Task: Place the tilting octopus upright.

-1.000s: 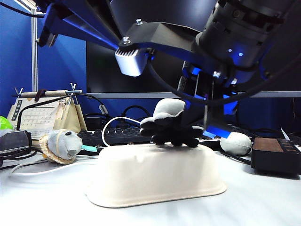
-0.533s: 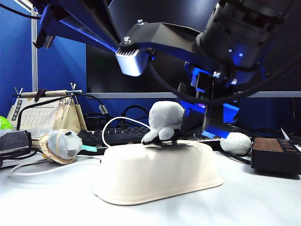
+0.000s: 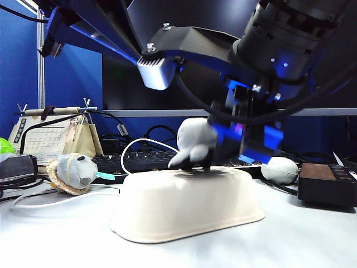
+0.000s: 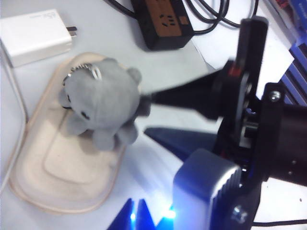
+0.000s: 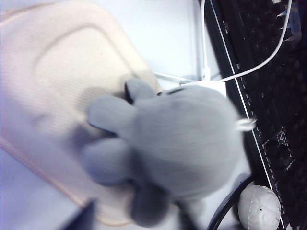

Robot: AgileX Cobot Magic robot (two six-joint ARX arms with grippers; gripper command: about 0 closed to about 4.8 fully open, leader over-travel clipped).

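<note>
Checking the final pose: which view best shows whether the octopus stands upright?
The exterior view: the octopus sits dome-up on the overturned tray, seen side-on though blurred. Both wrist views look down on its head, hiding tilt. The right gripper in front of it looks open.

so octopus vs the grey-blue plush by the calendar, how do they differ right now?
Place: the octopus sits on top of the upturned white tray; the grey-blue plush lies on the table, to the left.
Look: the octopus is light grey with stubby tentacles, black underneath; the grey-blue plush has a tan woven rim.
Company: the right gripper hangs just in front of the octopus; no gripper is near the grey-blue plush.
Shared: both are small soft toys.
</note>
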